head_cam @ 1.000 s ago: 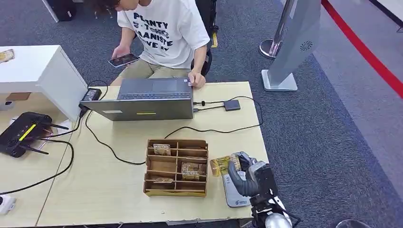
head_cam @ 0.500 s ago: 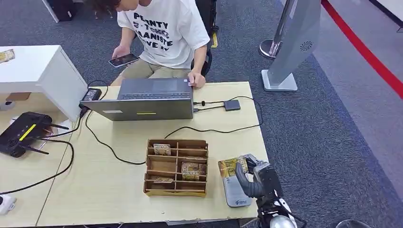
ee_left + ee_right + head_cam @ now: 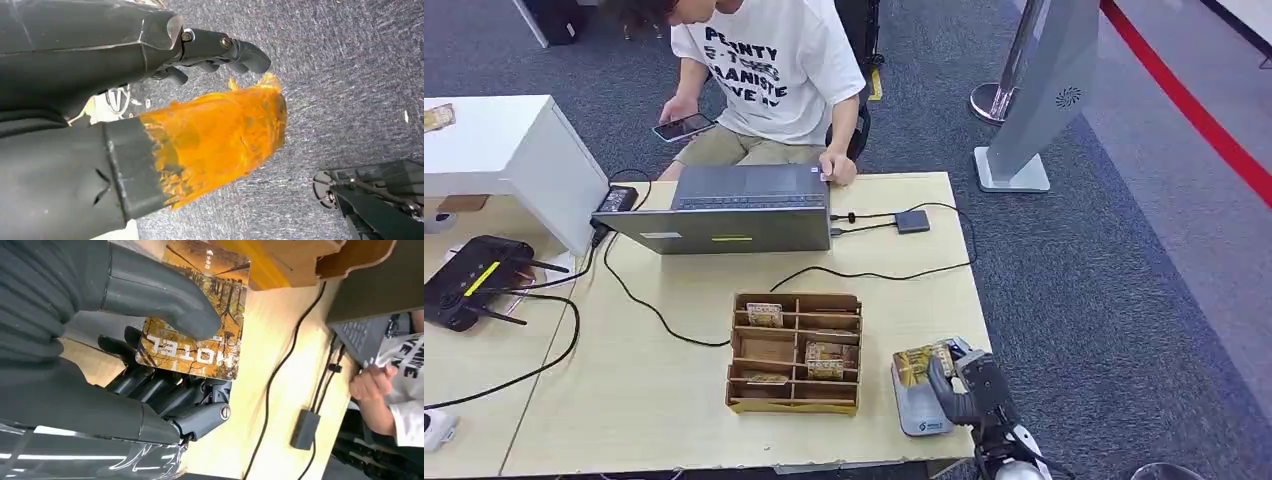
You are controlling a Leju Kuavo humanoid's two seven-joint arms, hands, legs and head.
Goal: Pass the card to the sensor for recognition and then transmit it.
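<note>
My right hand (image 3: pixel 969 390) pinches a yellow-brown hotel card (image 3: pixel 921 362) between its thumb and fingers. It holds the card flat just above the far end of the grey-white sensor pad (image 3: pixel 919 408) at the table's front right corner. In the right wrist view the card (image 3: pixel 200 325) shows its printed face, with the thumb (image 3: pixel 155 295) pressed on top and the dark fingers (image 3: pixel 170 390) beneath. Whether the card touches the pad I cannot tell. My left hand (image 3: pixel 100 55) hangs over the carpet and holds nothing; its thumb carries an orange cover.
A wooden divided box (image 3: pixel 794 352) with several cards stands just left of the sensor. A laptop (image 3: pixel 734 208), black cables and a small dark hub (image 3: pixel 912 221) lie farther back. A person (image 3: pixel 769 70) sits behind the table. The table edge runs close to my right hand.
My right hand has lowered the card toward the sensor pad and shifted it slightly rightward. The person and the other objects have stayed put.
</note>
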